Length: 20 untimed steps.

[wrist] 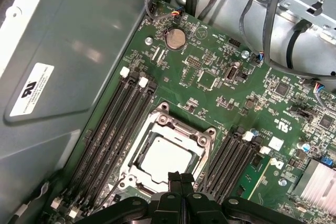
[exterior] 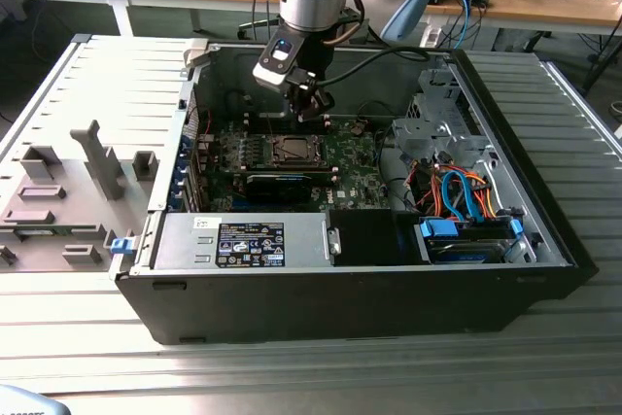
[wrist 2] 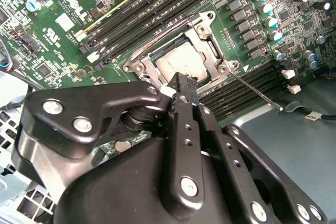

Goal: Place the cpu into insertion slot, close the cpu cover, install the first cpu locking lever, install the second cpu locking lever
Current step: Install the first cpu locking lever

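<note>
end effector [wrist: 180,174] over cpu [wrist: 166,159], one edge hidden

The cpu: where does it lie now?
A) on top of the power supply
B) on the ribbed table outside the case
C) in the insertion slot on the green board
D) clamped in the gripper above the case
C: in the first wrist view the cpu shows its pale metal face inside the insertion slot, framed by the silver rim, just beyond the gripper.
</note>
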Tool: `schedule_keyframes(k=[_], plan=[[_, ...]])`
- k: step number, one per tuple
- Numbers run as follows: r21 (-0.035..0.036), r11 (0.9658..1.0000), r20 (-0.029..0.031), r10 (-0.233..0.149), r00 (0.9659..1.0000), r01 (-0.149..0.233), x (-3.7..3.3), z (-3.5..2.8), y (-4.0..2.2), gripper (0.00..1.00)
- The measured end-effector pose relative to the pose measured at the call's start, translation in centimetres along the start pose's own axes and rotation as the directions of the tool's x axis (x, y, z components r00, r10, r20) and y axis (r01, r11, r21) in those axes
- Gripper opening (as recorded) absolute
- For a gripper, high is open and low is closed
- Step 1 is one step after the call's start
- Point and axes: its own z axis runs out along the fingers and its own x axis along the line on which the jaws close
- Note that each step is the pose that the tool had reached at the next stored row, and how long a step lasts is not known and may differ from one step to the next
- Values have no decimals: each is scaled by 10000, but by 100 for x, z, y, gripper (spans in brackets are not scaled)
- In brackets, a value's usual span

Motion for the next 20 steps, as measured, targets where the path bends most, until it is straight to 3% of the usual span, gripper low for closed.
schedule_keyframes(k=[20], plan=[[-4, 9989, 11, -464, 9989, 464, 0, 0, 0, 11]])
